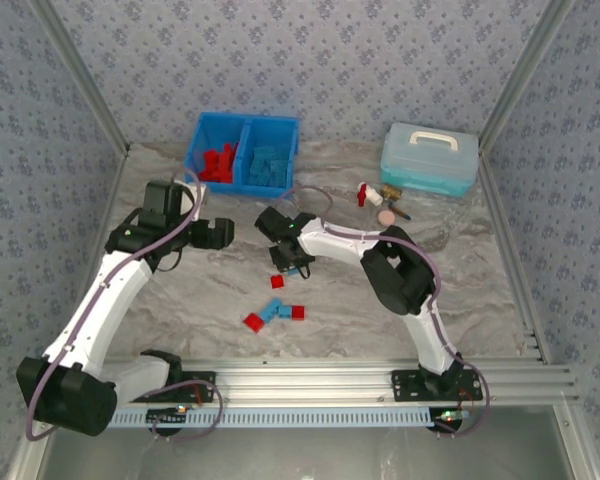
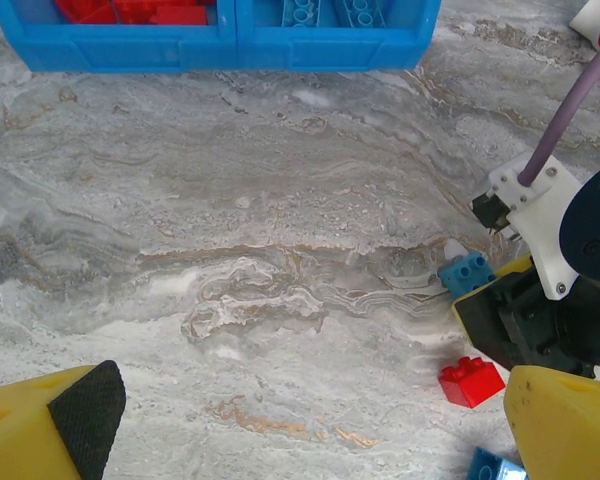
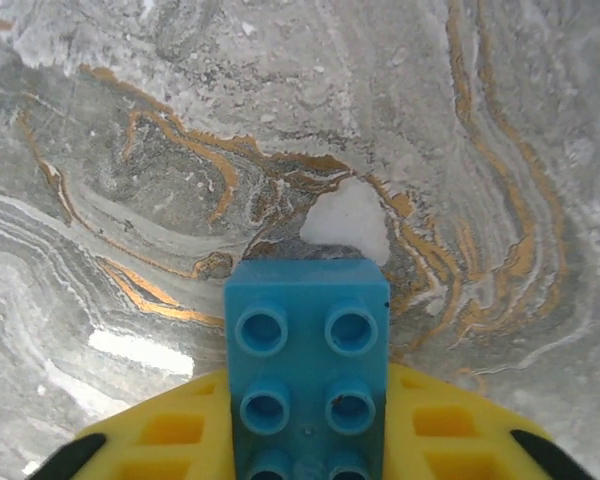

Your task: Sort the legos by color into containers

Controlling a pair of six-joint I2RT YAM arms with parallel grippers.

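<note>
Top view: the bin (image 1: pixel 193 150) sits at eleven o'clock on the table (image 1: pixel 460 300). Red legos (image 1: pixel 217 163) lie in its left compartment (image 1: pixel 205 130) and blue legos (image 1: pixel 268 168) in its right compartment (image 1: pixel 283 128). The left gripper (image 1: pixel 220 233) hangs at six o'clock of the bin, released and holding nothing. The right gripper (image 1: pixel 290 262) is low near the centre, and its load is too small to make out here. Five loose bricks (image 1: pixel 252 322) lie at six o'clock of it. The grippers are near each other, so a carry toward twelve o'clock could probably clip the left arm.

Left wrist view: the left gripper's fingers (image 2: pixel 50 430) stand wide apart at seven and five o'clock. The right gripper is at four o'clock with a blue brick (image 2: pixel 467 273) at its tip, down on the table. A red brick (image 2: pixel 471 381) lies just beside it at five o'clock. A sideways lift could knock that red brick away, which would make it harder to pick later.

Right wrist view: the right gripper is clenched on the blue brick, which rises from six o'clock between yellow fingers (image 3: pixel 160 440). Only its near end is pinched and the far end juts free. It may pivot or slip when swung, and could then drop short of the bin or among the red legos.
</note>
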